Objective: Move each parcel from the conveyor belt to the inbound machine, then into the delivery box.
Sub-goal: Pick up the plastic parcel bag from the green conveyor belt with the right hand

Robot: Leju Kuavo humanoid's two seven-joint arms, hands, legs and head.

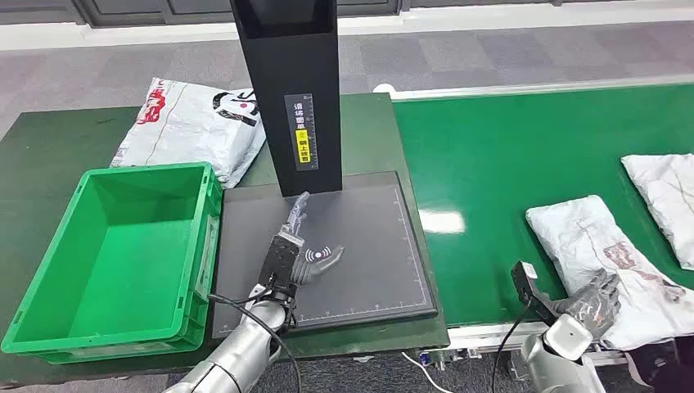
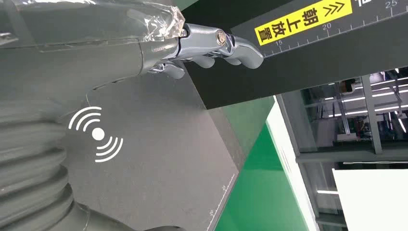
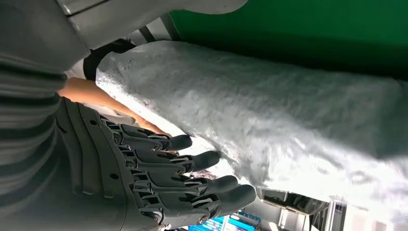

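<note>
Head view: I'm seeing my left robot hand hovering with fingers spread, holding nothing, over the inbound machine's dark pad. My right robot hand is lying fingers extended against a white parcel on the conveyor belt, not gripping it.

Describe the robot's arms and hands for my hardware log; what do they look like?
Both arms are silver metal tubes with black cables looping at the wrists. The left hand has a grey ribbed cover and slim metallic-grey fingers. The right hand is darker, with segmented charcoal fingers, and a small black camera block sits by its wrist.
</note>
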